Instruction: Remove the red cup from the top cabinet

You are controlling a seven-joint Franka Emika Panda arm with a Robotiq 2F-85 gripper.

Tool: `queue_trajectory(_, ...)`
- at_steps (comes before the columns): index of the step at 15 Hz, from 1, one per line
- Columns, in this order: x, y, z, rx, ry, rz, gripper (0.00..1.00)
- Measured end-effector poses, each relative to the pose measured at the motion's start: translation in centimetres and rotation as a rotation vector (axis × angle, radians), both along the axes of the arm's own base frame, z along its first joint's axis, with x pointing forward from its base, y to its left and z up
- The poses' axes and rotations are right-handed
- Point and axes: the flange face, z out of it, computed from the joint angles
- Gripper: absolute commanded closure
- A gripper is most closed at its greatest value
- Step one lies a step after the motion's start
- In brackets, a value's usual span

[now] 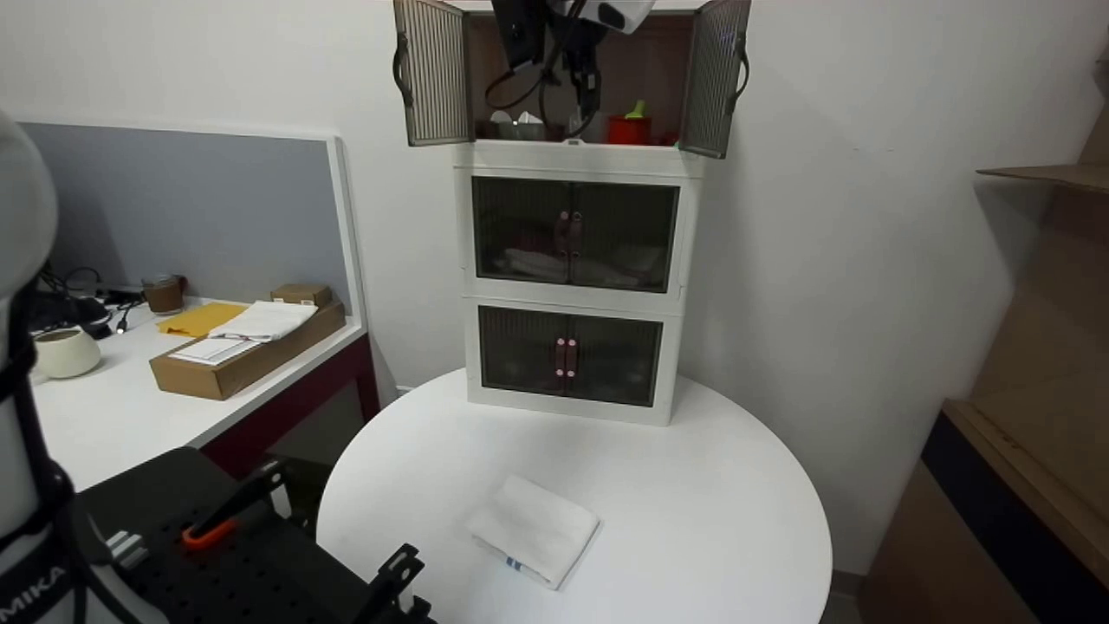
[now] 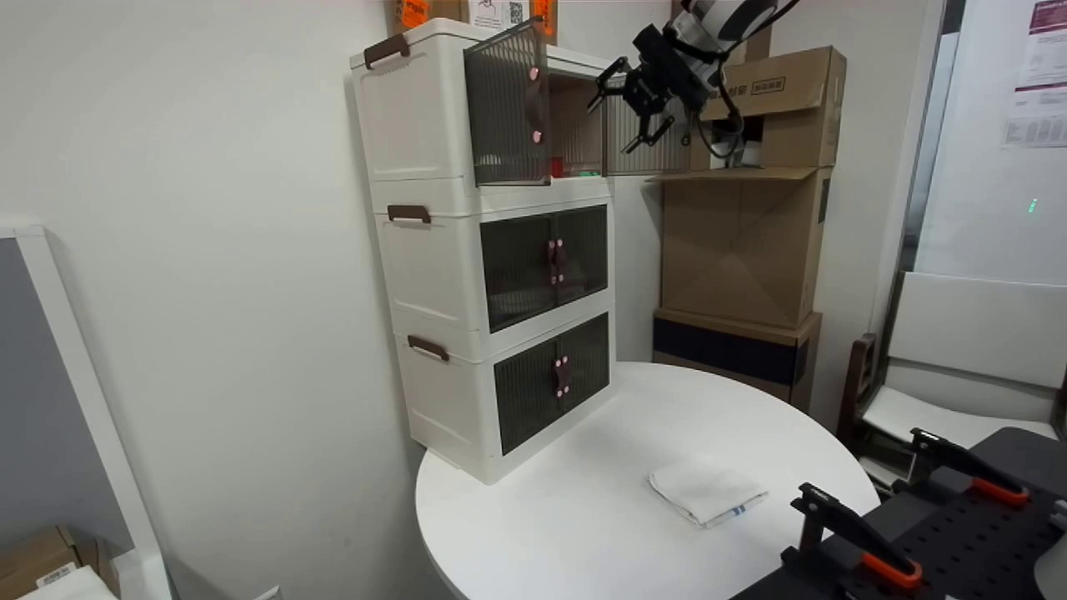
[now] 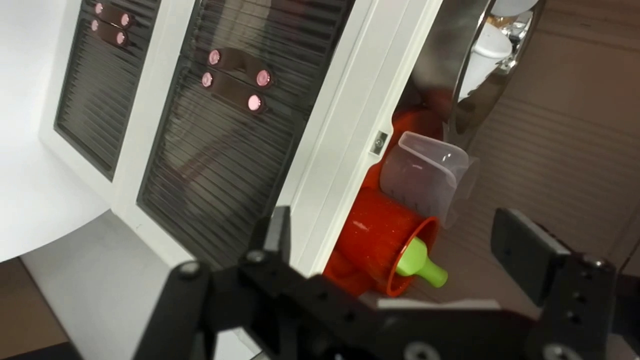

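The red cup (image 3: 375, 227) stands inside the top cabinet (image 1: 576, 154) near its front edge, with a green piece sticking out of its mouth. It shows in an exterior view (image 1: 629, 131). In another exterior view, a small red patch shows past the open door of the cabinet (image 2: 417, 117). Both doors of the top cabinet are swung open. My gripper (image 2: 613, 127) is wide open and empty, in front of the opening. In the wrist view, the cup appears between the fingers (image 3: 400, 245), farther off and not touched. The cup's base is hidden behind the front sill.
A clear measuring cup (image 3: 422, 170) stands next to the red cup, and a shiny bowl (image 3: 450, 65) with white things is beyond it. The open doors (image 1: 437, 74) (image 1: 715, 78) flank the opening. A folded cloth (image 1: 535, 529) lies on the round table (image 1: 710, 520).
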Motion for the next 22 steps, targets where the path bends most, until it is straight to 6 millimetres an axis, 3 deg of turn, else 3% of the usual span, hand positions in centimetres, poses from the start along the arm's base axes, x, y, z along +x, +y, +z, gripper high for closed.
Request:
queue_trajectory(8, 2.5, -0.7, -1.5, 0.028, 0.021, -0.037, 0.0)
queue_trajectory(16, 9.0, -2.2, -2.4, 0.035, 0.002, -0.078, 0.0)
queue_trajectory(22, 13.2, -0.5, -1.6, 0.041, -0.015, -0.071, 0.0)
